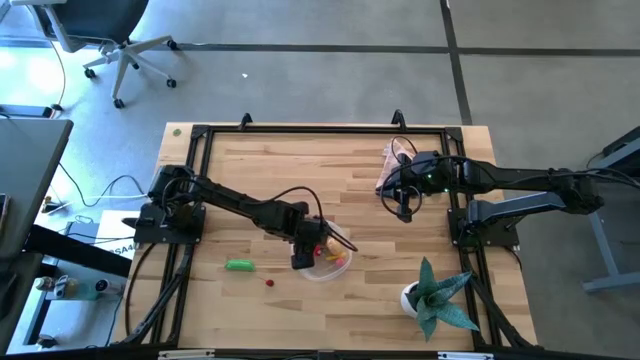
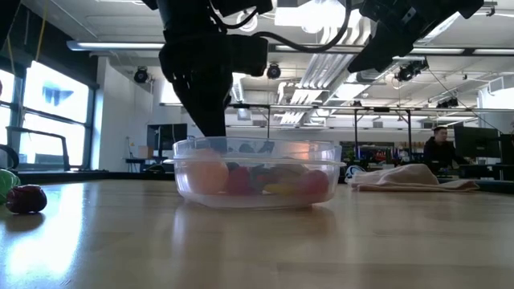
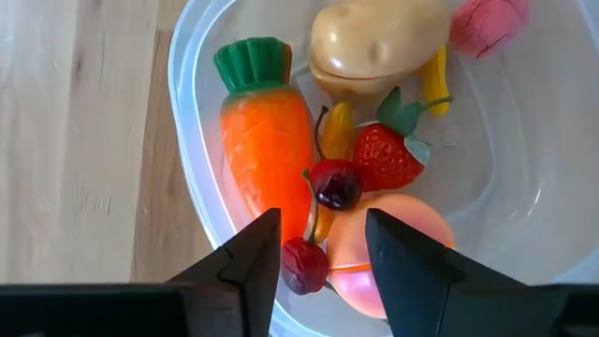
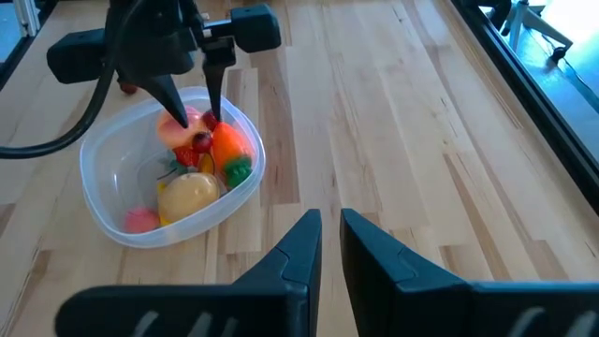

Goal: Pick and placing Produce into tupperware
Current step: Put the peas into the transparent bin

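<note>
With the left gripper (image 3: 323, 248) parted narrowly just above the cherries (image 3: 323, 220) inside the tupperware (image 4: 112, 183), lifting could snag their stems and drag them out.

Robotics lab / open industrial workspace.
Wooden table (image 1: 350, 170) with black frame rail (image 1: 320, 131), concrete floor (image 1: 300, 70), office chair (image 1: 110, 40) far left, exposed ceiling ducts (image 2: 321, 40), monitors (image 2: 482, 144) and a seated person (image 2: 438, 148) far right, big windows (image 2: 48, 104) at left.
</note>
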Motion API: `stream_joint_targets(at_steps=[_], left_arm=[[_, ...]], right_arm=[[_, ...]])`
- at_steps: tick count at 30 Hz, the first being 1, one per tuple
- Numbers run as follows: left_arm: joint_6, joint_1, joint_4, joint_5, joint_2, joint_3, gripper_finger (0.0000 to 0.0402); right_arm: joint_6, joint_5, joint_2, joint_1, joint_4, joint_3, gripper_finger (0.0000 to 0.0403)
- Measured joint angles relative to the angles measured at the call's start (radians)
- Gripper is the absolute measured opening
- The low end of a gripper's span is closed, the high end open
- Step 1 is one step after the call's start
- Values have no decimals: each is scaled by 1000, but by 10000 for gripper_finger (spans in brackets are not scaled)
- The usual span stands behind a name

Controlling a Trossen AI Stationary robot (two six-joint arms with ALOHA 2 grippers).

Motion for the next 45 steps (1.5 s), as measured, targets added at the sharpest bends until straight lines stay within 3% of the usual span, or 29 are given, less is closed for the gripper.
stream_joint_targets(at_steps=[4, 9, 16, 24, 34, 45], left_arm=[[17, 0, -23, 0, 0, 12, 144], [0, 0, -166, 2, 0, 93, 134], [-158, 0, -420, 2, -56, 185, 124], [-353, -62, -464, -42, -218, 57, 112], [-677, -245, -450, -53, -331, -167, 111], [-874, -478, -543, -31, -336, -199, 111]], right_arm=[[0, 0, 0, 0, 0, 0, 32], [0, 0, 0, 0, 0, 0, 32], [0, 0, 0, 0, 0, -1, 32], [0, 0, 0, 0, 0, -1, 32], [0, 0, 0, 0, 1, -1, 32], [0, 0, 0, 0, 1, -1, 32]])
